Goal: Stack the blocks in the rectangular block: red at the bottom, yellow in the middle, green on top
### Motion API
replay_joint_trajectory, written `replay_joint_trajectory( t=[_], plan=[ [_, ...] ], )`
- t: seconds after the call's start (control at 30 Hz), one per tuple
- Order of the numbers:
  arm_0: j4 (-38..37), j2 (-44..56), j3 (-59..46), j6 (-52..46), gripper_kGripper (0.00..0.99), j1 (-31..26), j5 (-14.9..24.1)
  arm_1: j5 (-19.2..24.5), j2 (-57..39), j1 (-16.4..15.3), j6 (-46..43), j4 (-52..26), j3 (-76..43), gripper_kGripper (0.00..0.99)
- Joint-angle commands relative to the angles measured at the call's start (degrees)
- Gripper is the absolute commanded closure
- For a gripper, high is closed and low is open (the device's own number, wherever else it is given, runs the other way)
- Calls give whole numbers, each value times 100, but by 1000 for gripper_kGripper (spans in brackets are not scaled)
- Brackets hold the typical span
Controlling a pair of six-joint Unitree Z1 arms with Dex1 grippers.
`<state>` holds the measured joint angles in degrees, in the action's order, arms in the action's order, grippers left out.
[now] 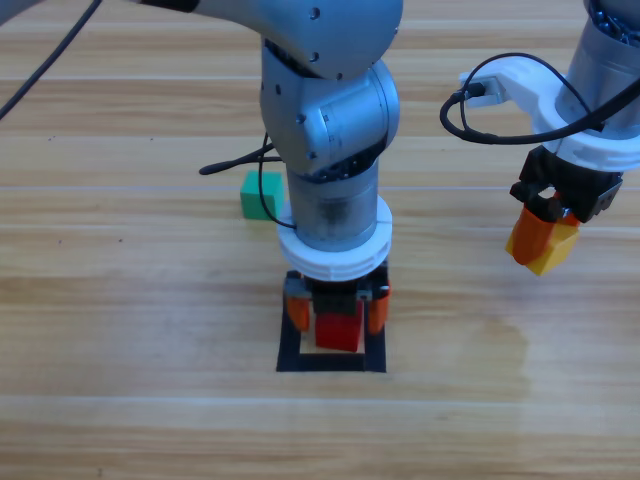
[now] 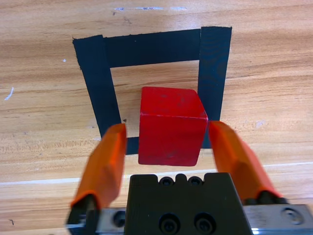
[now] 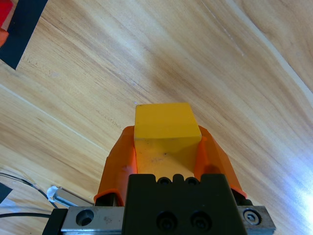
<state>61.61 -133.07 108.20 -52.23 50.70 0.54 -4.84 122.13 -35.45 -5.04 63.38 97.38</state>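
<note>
At the middle of the counter [image 1: 120, 300] lies the tape outline [image 1: 330, 362] [image 2: 151, 46], and one cube [image 1: 338, 332] [image 2: 171, 127] sits inside it, towards the side nearest the right arm. The left end effector [image 1: 337, 312] [image 2: 167, 129] stands directly over this cube, one jaw on either side and each just clear of it. A second cube [image 1: 258, 195] rests on the counter behind and to the left of the outline, partly hidden by the left arm. Well to the right, the right end effector [image 1: 540, 245] [image 3: 166, 132] hangs above the counter with the third cube [image 1: 548, 255] [image 3: 166, 120] clamped between its jaws.
</note>
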Motion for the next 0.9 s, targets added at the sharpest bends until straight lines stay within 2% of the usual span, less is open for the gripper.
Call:
replay_joint_trajectory(
  t=[0.03, 0.27, 0.4, 0.47, 0.57, 0.6, 0.7, 0.77, 0.83, 0.9],
  plan=[
    [44, -254, -18, -24, 0, 160, 7, -8, 109, 109, -32, -89, -193, 990],
    [44, -70, 17, 11, 0, 160, 69, -8, 91, 109, -23, -98, -175, 990],
    [62, 502, 193, 151, 0, 151, 183, -8, 74, 109, 30, -98, -149, 990],
    [308, 880, 527, 213, 0, 133, 403, 10, 21, 109, 82, -89, -149, 990],
    [1125, 1293, 1836, 424, 0, 10, 851, 194, -93, 12, 118, -89, -131, 990],
    [1178, 1539, 2047, 573, 0, -86, 992, 282, -181, -41, 135, -98, -149, 990],
    [1178, 2119, 1704, 1083, 0, -746, 1071, 511, -357, -164, 118, -89, -157, 990],
    [1046, 2374, 1168, 1575, 0, -1326, 1062, 669, -506, -383, 109, -80, -245, 990],
    [563, 2620, 263, 2111, 0, -1897, 1027, 686, -700, -700, 100, -80, -360, 990],
    [-149, 2813, -800, 2718, 0, -2539, 631, 783, -832, -1060, 109, -89, -456, 990]
  ],
)
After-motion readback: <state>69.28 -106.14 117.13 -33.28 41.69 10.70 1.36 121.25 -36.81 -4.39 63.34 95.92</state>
